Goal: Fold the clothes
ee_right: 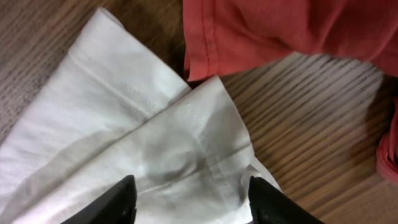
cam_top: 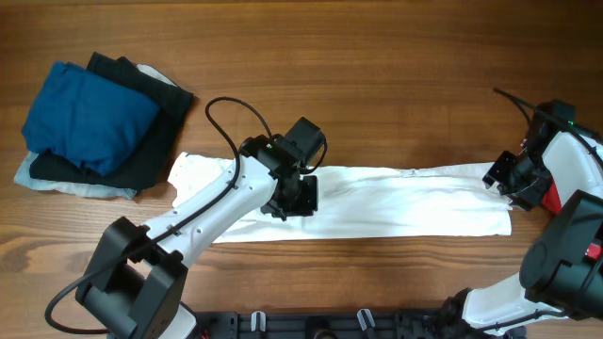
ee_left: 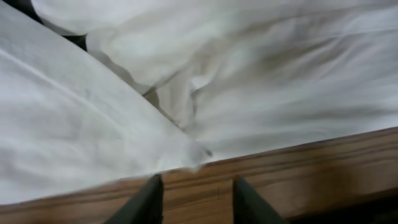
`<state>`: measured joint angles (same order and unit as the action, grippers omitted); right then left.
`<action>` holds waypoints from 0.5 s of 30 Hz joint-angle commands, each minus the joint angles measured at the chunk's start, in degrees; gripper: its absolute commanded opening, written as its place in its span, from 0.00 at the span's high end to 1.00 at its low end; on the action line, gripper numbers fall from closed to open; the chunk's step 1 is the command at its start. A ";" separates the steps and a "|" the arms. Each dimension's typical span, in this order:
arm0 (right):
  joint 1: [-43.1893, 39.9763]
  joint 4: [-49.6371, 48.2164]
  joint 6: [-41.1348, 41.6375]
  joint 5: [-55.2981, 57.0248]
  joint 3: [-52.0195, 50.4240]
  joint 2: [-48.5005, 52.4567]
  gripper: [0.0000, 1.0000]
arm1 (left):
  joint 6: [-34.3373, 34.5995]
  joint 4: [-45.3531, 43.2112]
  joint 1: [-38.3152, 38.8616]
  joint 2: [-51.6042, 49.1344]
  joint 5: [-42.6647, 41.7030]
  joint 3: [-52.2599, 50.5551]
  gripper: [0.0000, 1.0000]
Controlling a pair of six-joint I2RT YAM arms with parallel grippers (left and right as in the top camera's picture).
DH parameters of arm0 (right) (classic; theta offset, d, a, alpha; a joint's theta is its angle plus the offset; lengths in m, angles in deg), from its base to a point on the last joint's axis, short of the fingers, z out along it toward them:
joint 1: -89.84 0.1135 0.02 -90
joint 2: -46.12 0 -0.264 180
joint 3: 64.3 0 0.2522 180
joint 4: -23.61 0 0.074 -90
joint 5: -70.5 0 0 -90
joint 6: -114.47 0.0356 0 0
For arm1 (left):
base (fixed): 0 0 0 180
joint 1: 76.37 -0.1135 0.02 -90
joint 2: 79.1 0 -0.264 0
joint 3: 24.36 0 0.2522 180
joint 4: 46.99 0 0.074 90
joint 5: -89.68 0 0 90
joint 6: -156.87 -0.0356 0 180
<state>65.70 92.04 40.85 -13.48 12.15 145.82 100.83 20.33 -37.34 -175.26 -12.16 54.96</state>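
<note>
While overhead shows blue garment (cam_top: 89,118), right wrist shows red garment (ee_right: 280,28)

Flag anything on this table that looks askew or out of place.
At the left of the table, the blue garment sits crooked on the black garment, with a pale layer poking out beneath. The white garment, folded into a long strip, is rumpled at its left end. Nothing looks spilled or damaged.

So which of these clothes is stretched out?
The white one, a long strip across the table; the blue one and black one sit piled at left.
</note>
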 commanded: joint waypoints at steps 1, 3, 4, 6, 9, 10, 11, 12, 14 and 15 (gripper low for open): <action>-0.35 1.57 -1.40 -0.55 1.36 -1.33 0.39 | -0.48 -0.17 0.07 0.63 3.02 0.28 0.62; -1.66 2.69 -1.53 -0.48 2.69 -2.29 0.37 | -0.48 -0.22 0.07 0.63 2.97 0.28 0.63; -2.67 2.69 -2.10 -0.48 2.69 -2.89 0.34 | -0.48 -0.31 0.07 0.63 2.97 0.28 0.62; -4.04 2.29 -2.25 -0.52 2.47 -2.80 0.31 | -0.48 -0.37 0.09 0.63 2.97 0.28 0.62; -5.09 -0.39 -4.44 -0.66 -0.22 -2.58 0.28 | -0.48 -0.35 0.09 0.63 2.95 0.28 0.63; -5.09 -1.64 -4.72 -0.66 -1.40 -2.47 0.27 | -0.48 -0.35 0.09 0.63 2.95 0.28 0.63; -5.09 -3.74 -6.34 -1.60 -3.17 -2.32 0.27 | -0.48 -0.35 0.09 0.63 2.95 0.28 0.63; -5.09 -5.70 -8.41 -3.37 -4.72 -2.27 0.27 | -0.48 -0.35 0.09 0.63 2.97 0.28 0.63; -5.09 -10.08 -12.72 -8.24 -7.93 -2.23 0.27 | -0.48 -0.35 0.09 0.63 2.97 0.28 0.63; -5.07 -11.39 -14.19 -9.38 -9.05 -2.19 0.28 | -0.48 -0.35 0.09 0.63 2.97 0.28 0.63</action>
<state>60.58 83.67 33.72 -16.27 6.99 144.03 100.78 20.04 -37.34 -175.26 -9.91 54.96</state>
